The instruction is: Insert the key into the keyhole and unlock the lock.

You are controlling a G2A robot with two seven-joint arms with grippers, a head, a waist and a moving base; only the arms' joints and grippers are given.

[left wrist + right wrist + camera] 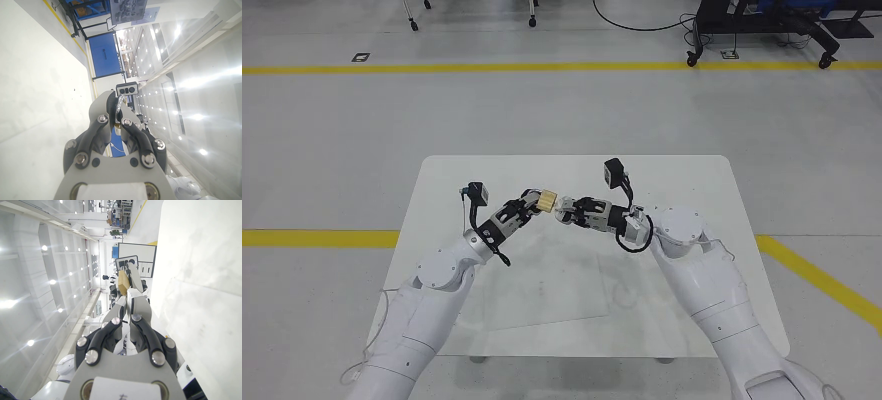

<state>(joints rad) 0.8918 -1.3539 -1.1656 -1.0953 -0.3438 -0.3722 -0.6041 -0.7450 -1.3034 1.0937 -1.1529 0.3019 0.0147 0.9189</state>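
A brass padlock point(548, 201) hangs in the air above the middle of the white table point(682, 180). My left gripper point(532, 204) is shut on the lock's silver shackle point(119, 103), with a bit of brass body point(117, 125) showing between its fingers. My right gripper point(565, 209) faces it from the other side, and its fingertips meet the lock's brass end point(122, 281). This gripper point(126, 294) is shut on a thin grey key point(127, 308), most of which is hidden between the pads. The keyhole itself is hidden.
Both arms meet over the table's centre, well above its surface point(198, 256). A faint clear sheet point(542, 290) lies on the near half of the table. Yellow floor lines point(542, 68) and wheeled stands point(762, 30) lie beyond the far edge.
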